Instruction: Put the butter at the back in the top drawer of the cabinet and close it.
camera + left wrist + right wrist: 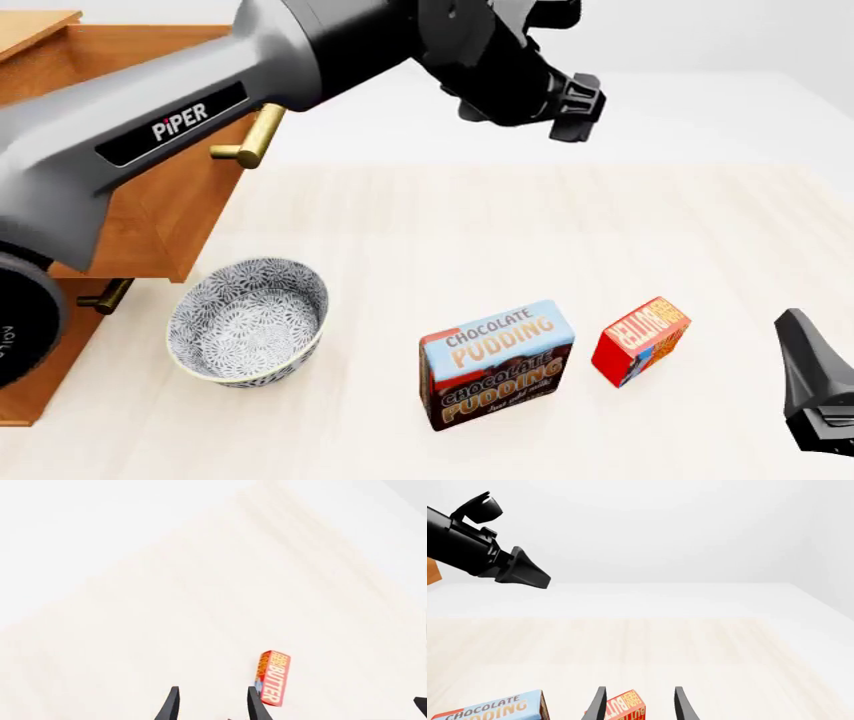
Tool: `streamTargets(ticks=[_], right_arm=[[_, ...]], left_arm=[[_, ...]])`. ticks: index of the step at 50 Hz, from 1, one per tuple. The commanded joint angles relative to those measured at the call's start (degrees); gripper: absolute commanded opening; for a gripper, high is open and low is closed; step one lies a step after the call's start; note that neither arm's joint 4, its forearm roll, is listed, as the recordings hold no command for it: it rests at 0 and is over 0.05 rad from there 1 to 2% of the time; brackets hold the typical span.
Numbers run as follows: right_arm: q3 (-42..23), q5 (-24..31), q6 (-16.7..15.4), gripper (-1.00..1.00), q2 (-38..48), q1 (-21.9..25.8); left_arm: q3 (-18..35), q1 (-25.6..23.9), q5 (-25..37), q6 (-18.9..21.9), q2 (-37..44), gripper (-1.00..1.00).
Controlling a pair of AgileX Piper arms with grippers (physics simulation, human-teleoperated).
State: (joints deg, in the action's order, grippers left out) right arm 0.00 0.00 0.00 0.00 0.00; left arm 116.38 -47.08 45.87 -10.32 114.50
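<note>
The butter (641, 339) stands beside the pudding (497, 364). Left gripper (211, 706) (raised high) and right gripper (639, 705) both gape, empty; top drawer (147, 150) open.

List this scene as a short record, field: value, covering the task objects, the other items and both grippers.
butter: on the table, right of the pudding box, untouched
top drawer: pulled open, brass handle toward the table
cabinet: at the table's left edge
pudding box: upright, between bowl and butter
bowl: patterned, in front of the cabinet
left gripper: raised above the table, holding nothing; jaws apart in its wrist view
right gripper: open, low, aimed at the butter, not touching it
</note>
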Motion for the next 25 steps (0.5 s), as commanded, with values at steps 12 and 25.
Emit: streamTargets(ticks=[12,25], right_arm=[[0.0,0.0,0.0,1.0,0.0,0.0],[0.0,0.0,0.0,1.0,0.0,0.0]], left_arm=[[1.34,-2.08,-0.29,-1.04,3.24,1.0],[1.55,-4.15,-0.23,-1.83,5.33,1.0]])
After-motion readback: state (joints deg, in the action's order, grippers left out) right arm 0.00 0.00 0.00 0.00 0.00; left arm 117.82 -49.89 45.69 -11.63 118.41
